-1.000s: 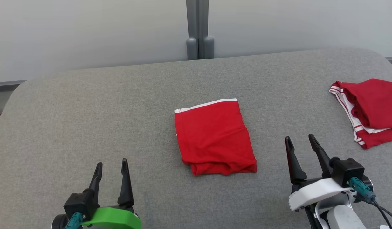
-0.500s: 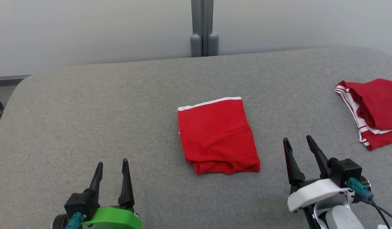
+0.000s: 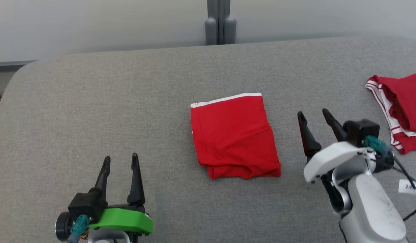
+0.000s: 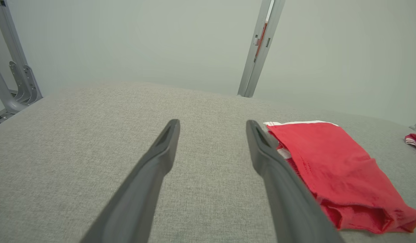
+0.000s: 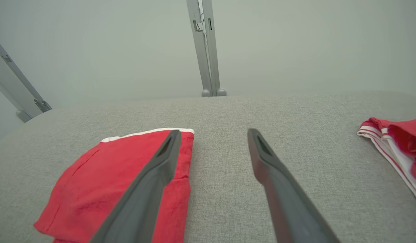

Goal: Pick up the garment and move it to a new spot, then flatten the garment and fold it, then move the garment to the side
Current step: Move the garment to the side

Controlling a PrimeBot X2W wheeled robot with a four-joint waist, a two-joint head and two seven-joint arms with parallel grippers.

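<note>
At the near left, the left gripper hangs well above the grey bench with its two dark fingers spread and nothing between them, well apart from the cloth. Its wrist view shows bare grey fabric between the fingers and the red piece off to one side. In the middle of the bench lies the garment, red and lying flat. It is folded into a neat upright rectangle, with its white waistband along the far edge and a doubled, slightly bulging fold along the near edge. Nothing touches it. Just beside its right edge stands the right gripper, also spread wide and empty, fingers pointing away from the robot. In the right wrist view one finger overlaps the garment's right edge, though I cannot tell whether it touches. At the far right a second red garment with white striped trim lies loosely bunched at the bench's edge, well clear of the folded one. Judging by how things lie, the flattening and folding look done and the last step, moving the garment to the side, is not yet begun. That move probably calls for the right gripper to come down at the nearest edge and close through every layer at once. It should then slide or lift the stack low, so the fold does not spring open, and set it down short of the second garment.
</note>
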